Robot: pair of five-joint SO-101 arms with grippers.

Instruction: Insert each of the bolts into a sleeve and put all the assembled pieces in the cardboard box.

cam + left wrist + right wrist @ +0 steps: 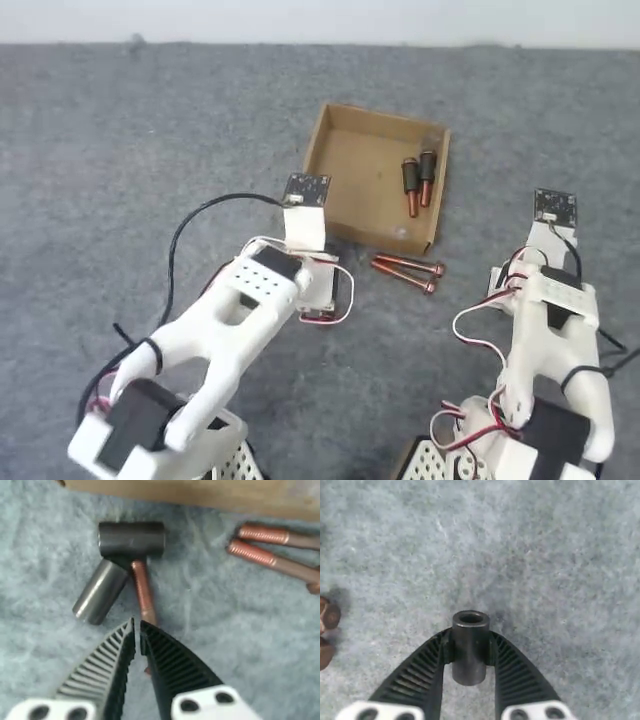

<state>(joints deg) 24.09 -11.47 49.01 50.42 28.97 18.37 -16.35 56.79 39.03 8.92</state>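
Tool of right arm (470,636) clamped on upright sleeve (470,655). Left tool (136,625) almost together over bolt (141,587), bolt end touching lying sleeve (131,538), second sleeve (100,591) just beside. On table (150,120), two loose bolts (408,264) at 6 o'clock of cardboard box (350,170); two assembled pieces (412,178) inside.

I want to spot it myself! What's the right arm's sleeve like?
Start at the cardboard box on the grey carpet, then go to the arm on its right. Its end effector pinches a short dark sleeve, empty hole showing, unlike the two sleeves lying on the carpet.
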